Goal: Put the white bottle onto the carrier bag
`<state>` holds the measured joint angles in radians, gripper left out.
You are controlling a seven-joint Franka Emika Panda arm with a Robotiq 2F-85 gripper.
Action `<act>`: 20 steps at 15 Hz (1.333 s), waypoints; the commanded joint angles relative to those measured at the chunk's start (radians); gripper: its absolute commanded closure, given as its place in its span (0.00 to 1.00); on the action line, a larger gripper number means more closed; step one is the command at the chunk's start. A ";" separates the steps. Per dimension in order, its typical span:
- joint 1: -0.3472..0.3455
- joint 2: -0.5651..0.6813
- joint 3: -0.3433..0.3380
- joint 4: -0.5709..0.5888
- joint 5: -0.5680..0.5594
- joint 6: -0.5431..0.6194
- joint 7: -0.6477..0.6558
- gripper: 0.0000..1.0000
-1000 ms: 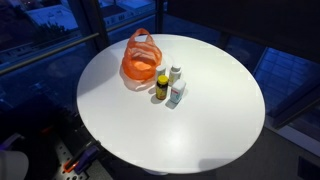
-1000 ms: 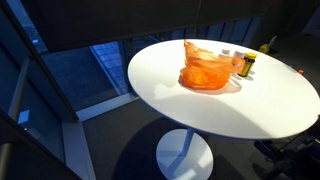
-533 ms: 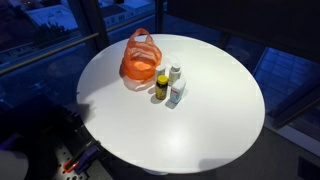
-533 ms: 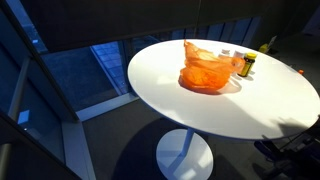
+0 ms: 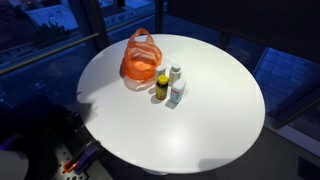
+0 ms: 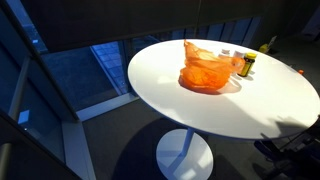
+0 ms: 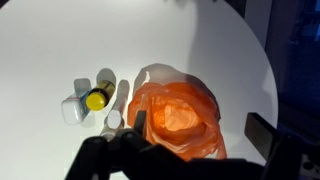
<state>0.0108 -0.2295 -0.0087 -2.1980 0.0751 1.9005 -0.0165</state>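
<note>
On the table (image 5: 205, 125), your white bottle (image 5: 175, 72) stands capped beside the yellow bottle (image 5: 162, 86), near the carrier bag (image 5: 141, 58). Over the bag, your gripper (image 7: 197, 120) hangs with its jaws wide apart.

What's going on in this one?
A robot arm is meant to put the white bottle on the orange bag, but nothing is picked up yet. The bottle stands on the round table next to a yellow bottle, clear of the bag. The claw hangs above them, open and empty.
</note>
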 commanded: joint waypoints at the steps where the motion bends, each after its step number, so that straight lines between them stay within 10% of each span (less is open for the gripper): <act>1: -0.016 0.065 -0.010 0.048 0.014 0.027 0.025 0.00; 20: -0.056 0.545 -0.061 0.347 -0.005 0.283 0.183 0.00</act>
<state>-0.0370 0.2419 -0.0612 -1.9275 0.0750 2.1823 0.1332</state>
